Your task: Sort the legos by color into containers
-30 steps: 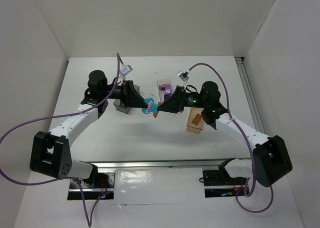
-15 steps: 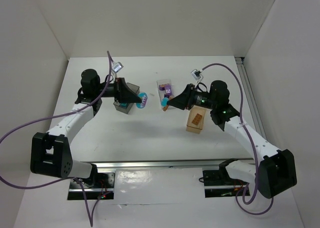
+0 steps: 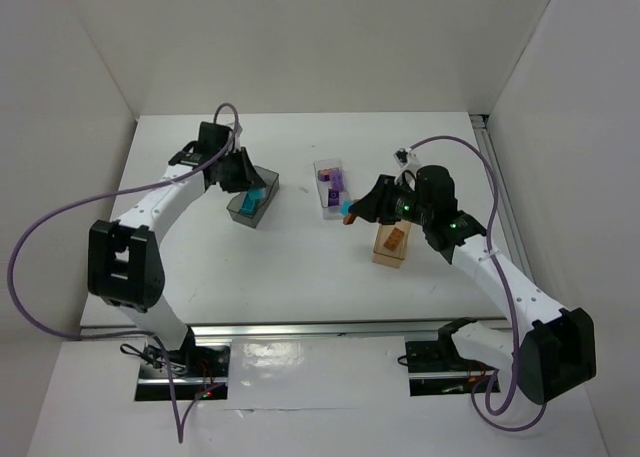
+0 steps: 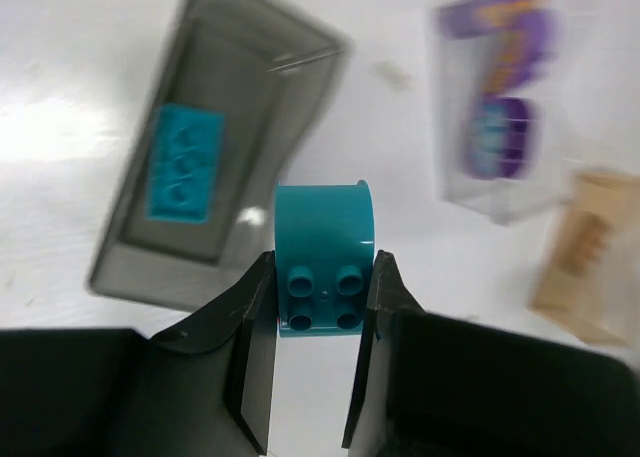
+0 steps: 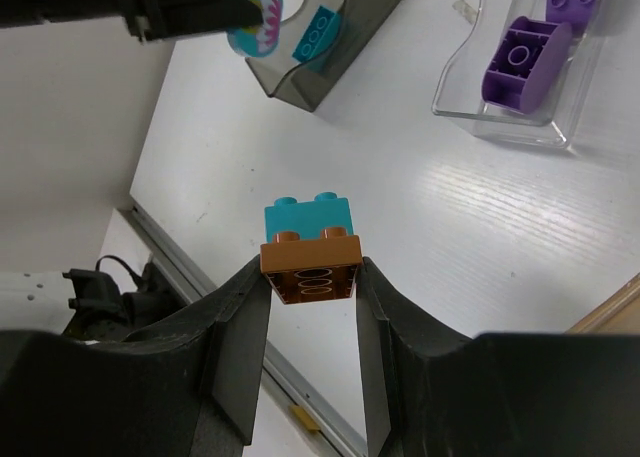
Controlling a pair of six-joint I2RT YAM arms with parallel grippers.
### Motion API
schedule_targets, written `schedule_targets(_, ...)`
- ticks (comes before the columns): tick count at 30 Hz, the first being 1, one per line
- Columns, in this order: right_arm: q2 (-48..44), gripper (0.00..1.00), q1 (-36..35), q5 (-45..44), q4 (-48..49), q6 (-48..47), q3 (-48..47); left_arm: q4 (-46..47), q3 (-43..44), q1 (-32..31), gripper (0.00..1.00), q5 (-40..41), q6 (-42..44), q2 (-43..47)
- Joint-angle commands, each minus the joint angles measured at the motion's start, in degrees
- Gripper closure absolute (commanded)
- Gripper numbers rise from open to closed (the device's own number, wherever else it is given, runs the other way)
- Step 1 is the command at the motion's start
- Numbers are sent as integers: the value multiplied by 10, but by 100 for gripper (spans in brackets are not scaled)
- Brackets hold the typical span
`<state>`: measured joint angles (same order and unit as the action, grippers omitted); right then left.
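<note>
- Between the fingers of the left gripper (image 4: 320,287) sits a teal brick (image 4: 322,227), studs toward the wrist camera. The jaws are closed on its two sides.
- Pinched in the right gripper (image 5: 310,277) is a two-brick clump (image 5: 309,245), a teal brick stuck on an orange-brown one. The jaws clamp only the orange-brown half, and the teal half juts out past the fingertips.
- Next outward, the dark grey bin (image 3: 240,213) already holds one teal brick (image 4: 185,162). The left arm's brick hangs close by this bin's rim, though I cannot tell whether it is squarely over the opening.
- The clear bin (image 3: 324,165) holds purple bricks (image 5: 525,62), and the amber bin (image 3: 385,257) has something orange-brown inside.
- All three bins stand in a row across the middle of the desk (image 3: 300,277), with grey toward the left edge, amber toward the right edge and clear between them. The clump hovers off the desk between the clear and amber bins.
- Step in hand, as I judge it: dropping the teal brick into the grey bin.
- That calls for centring the brick over the opening, then parting the jaws.
- The clump should not be dropped as it is, since it mixes two colours. The freed left gripper would likely have to pull the teal half off first.
</note>
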<state>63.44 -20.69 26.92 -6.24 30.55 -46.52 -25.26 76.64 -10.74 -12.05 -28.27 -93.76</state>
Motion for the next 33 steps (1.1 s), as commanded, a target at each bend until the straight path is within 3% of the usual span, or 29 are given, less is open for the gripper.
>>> schedule_targets(1, -17, 99, 3, -27, -18, -14, -23, -78, 27, -3, 100, 163, 13, -49)
schedule_targets(6, -17, 99, 3, -27, -24, -14, -28, -78, 46, -9, 100, 187, 7, -103)
schedule_targets(7, -17, 99, 3, -27, -24, -14, -28, -78, 46, -9, 95, 187, 7, -108)
schedule_targets(9, -12, 99, 3, -27, -24, -14, -33, -85, 60, -9, 68, 187, 7, -116)
schedule_targets(10, -12, 99, 3, -21, -24, -14, -33, -91, 60, -9, 36, 187, 7, -116)
schedule_targets(11, -6, 99, 3, -21, -24, -14, -33, -91, 65, -9, 24, 187, 7, -116)
schedule_targets(14, -1, 99, 3, -10, -18, -14, -33, -91, 70, -14, 6, 163, 14, -101)
schedule_targets(17, 6, 99, 3, 23, -18, -27, -39, -96, 84, -21, 6, 143, 38, -55)
schedule_targets(18, 13, 99, 3, 48, -18, -33, -45, -96, 84, -29, 13, 130, 47, -39)
schedule_targets(21, 20, 99, 3, 99, 0, -49, -45, -48, 48, -29, 16, -43, 116, 37)
schedule_targets(22, 25, 99, 3, 145, 8, -57, -45, -18, 36, -29, 14, -188, 133, 51)
schedule_targets(25, 42, 99, 3, 230, 26, -73, -51, 36, -3, -29, 10, -439, 168, 74)
schedule_targets(29, 49, 99, 3, 285, 55, -68, -51, 115, -55, -55, 6, -555, 153, 80)
schedule_targets(33, 49, 99, 3, 303, 80, -56, -56, 121, -61, -75, 4, -603, 177, 73)
